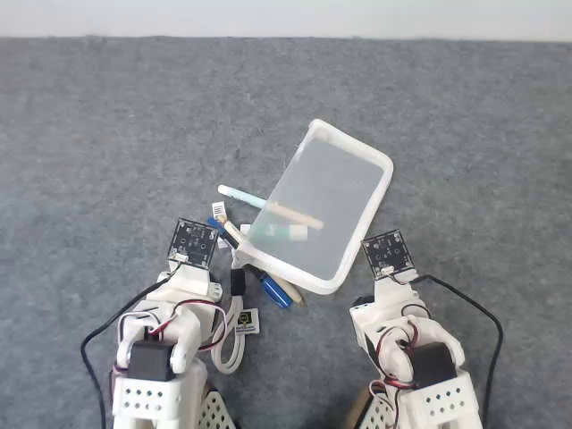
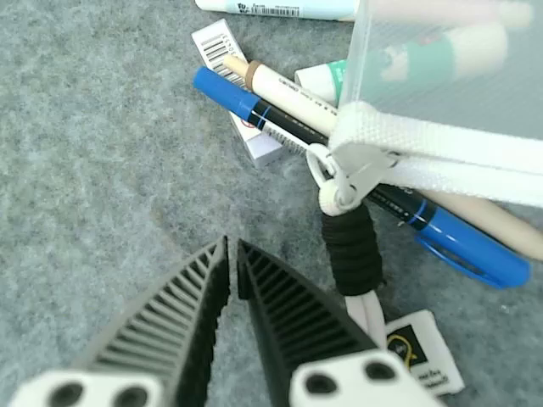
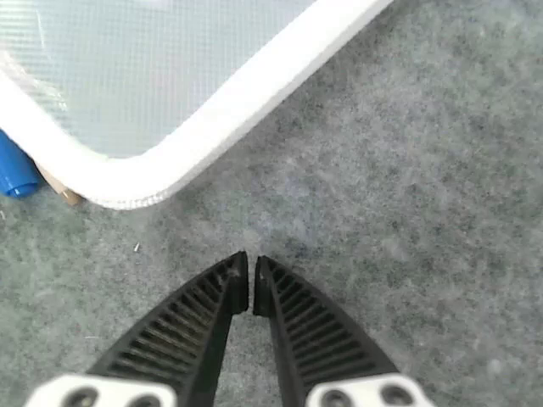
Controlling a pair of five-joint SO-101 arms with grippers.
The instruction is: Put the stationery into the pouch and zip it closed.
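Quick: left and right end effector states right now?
Left end effector: closed, holding nothing.
Right end effector: closed, holding nothing.

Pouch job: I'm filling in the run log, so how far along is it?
Done: nothing that I can see. The blue pen and cream pen lie outside, poking out from under the pouch. In hand: nothing; the left gripper and right gripper are both shut and empty. Left: loading the stationery, then drawing the zipper pull closed.

Lab bench setup — grey felt (image 1: 98,134), white wall (image 1: 268,16)
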